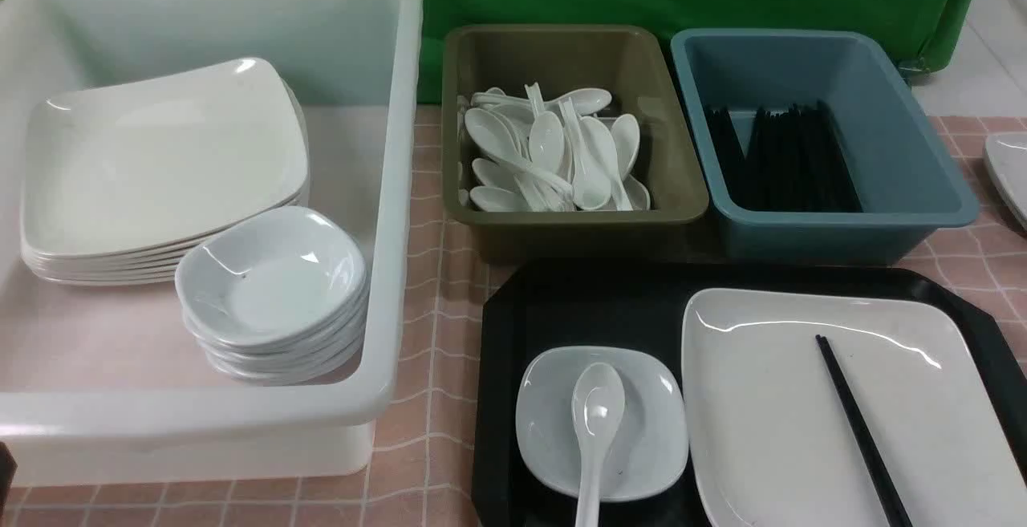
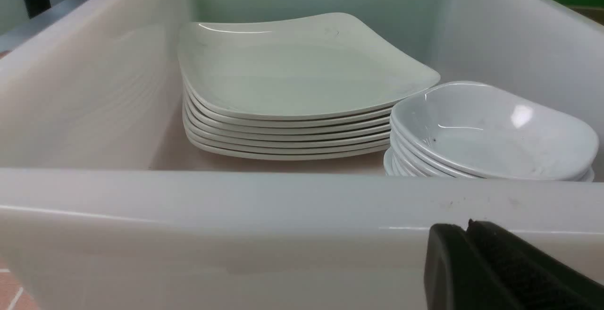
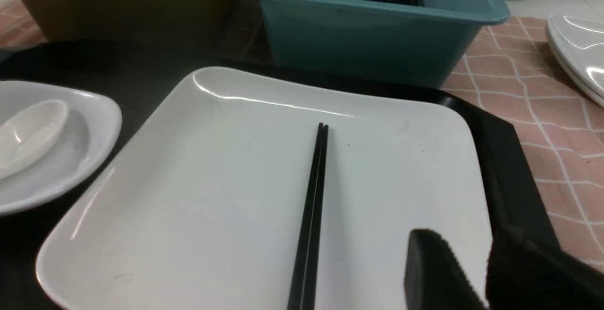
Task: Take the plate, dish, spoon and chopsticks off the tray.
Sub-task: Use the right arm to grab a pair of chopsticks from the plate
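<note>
Lying flat across the plate [image 1: 770, 415] on the right of the tray [image 1: 562, 310]: chopsticks [image 1: 863, 431], long way running far-left to near-right. Left jaws pressed shut, right jaws apart, holding nothing.

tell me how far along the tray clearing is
Done: nothing yet. The plate, dish, spoon and chopsticks are all on the tray; the spoon lies in the dish, the chopsticks on the plate. In hand: nothing is held. The right gripper is open near the chopsticks; the left gripper is shut in front of the white bin. Left: all four items.
</note>
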